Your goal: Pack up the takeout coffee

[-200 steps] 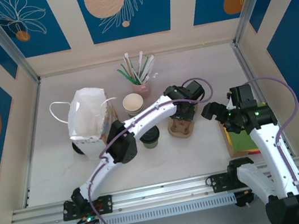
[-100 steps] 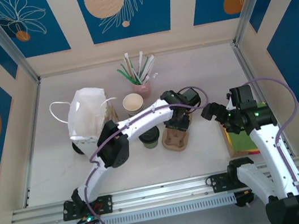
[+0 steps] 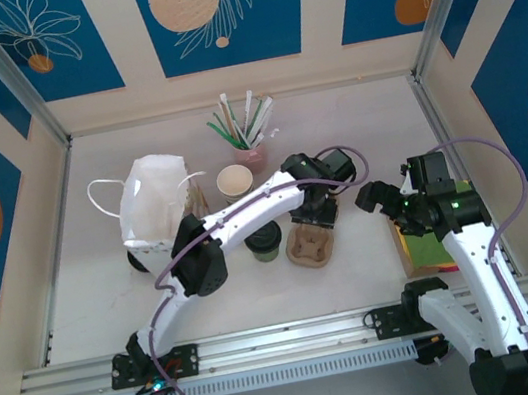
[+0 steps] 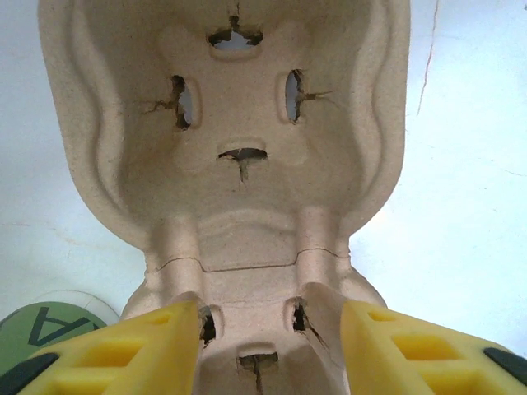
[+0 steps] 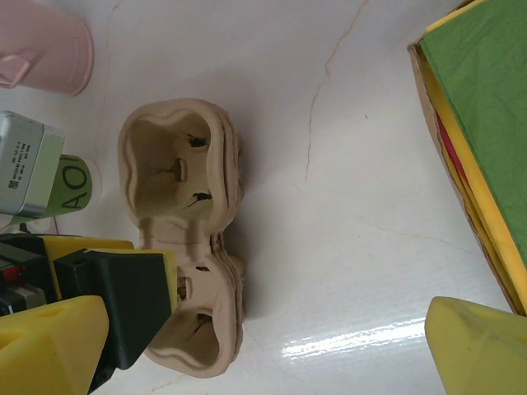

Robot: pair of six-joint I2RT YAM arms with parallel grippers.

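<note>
Spreading across the top view, the white table (image 3: 363, 120) carries a white paper bag (image 3: 155, 211) at centre left and a stack of coloured napkins (image 3: 426, 254) at right. Between them, at frame centre, lies the pulp cup carrier (image 3: 311, 246), with its long axis running nearly top to bottom and slightly tilted.

The takeout coffee (image 3: 264, 242) stands upright just left of the carrier, close beside it but apart, partly under the left arm's forearm. From the left gripper (image 3: 314, 215), which sits over the carrier's upper end, the cup lies to the lower left and near. The right gripper (image 3: 378, 197) hangs well to the right of the carrier, so the left arm is the nearer one. I judge that the cup's transfer into a carrier well falls to the left arm, by a short sideways shift.

In the left wrist view, the yellow fingers (image 4: 165, 350) straddle the carrier's near cell, about half spread. Whether they pinch its walls or stand just clear I cannot tell. The right gripper's jaws gape fully, with nothing between them.
</note>
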